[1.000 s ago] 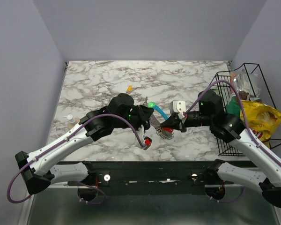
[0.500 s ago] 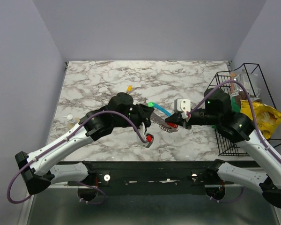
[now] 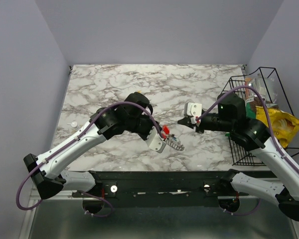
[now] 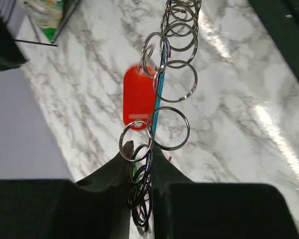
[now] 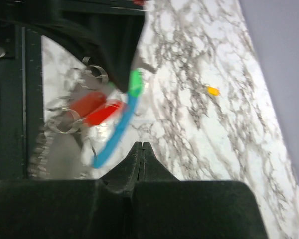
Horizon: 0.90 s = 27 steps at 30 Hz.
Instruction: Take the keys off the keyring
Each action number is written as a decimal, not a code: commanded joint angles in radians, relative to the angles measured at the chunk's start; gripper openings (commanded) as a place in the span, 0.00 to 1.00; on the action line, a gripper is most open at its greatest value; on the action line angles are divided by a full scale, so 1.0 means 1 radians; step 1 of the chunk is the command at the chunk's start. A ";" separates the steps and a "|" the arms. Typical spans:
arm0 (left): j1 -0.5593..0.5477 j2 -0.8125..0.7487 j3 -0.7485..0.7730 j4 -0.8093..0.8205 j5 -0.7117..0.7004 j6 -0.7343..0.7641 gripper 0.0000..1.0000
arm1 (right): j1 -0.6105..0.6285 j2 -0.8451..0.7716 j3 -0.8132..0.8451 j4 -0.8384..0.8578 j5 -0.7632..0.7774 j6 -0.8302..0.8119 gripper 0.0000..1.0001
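My left gripper (image 3: 164,139) is shut on the keyring (image 3: 176,145) and holds it above the table near the front edge. In the left wrist view the fingers (image 4: 114,167) pinch a cluster of small metal rings on the keyring (image 4: 169,82), with its blue part (image 4: 158,94) edge-on. A red key (image 4: 138,97) hangs behind it and also shows in the top view (image 3: 166,130). My right gripper (image 3: 183,121) is shut and empty, apart from the ring on its left. The right wrist view, blurred, shows the ring's blue part (image 5: 117,132), a green key (image 5: 135,82), red keys (image 5: 97,112) and a loose yellow-orange key (image 5: 213,90) on the marble.
A black wire basket (image 3: 239,149) with snack bags, one yellow (image 3: 279,127), stands at the table's right edge. A small white object (image 3: 73,123) lies near the left edge. The black front rail (image 3: 154,179) runs just below the ring.
My right gripper, which was at the red key, has come off the ring and drawn back. My left gripper has turned and swung the keyring toward the front edge.
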 commanded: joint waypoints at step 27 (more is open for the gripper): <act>0.013 -0.144 -0.099 -0.116 0.044 0.372 0.00 | -0.031 0.117 0.034 -0.302 -0.507 -0.287 0.68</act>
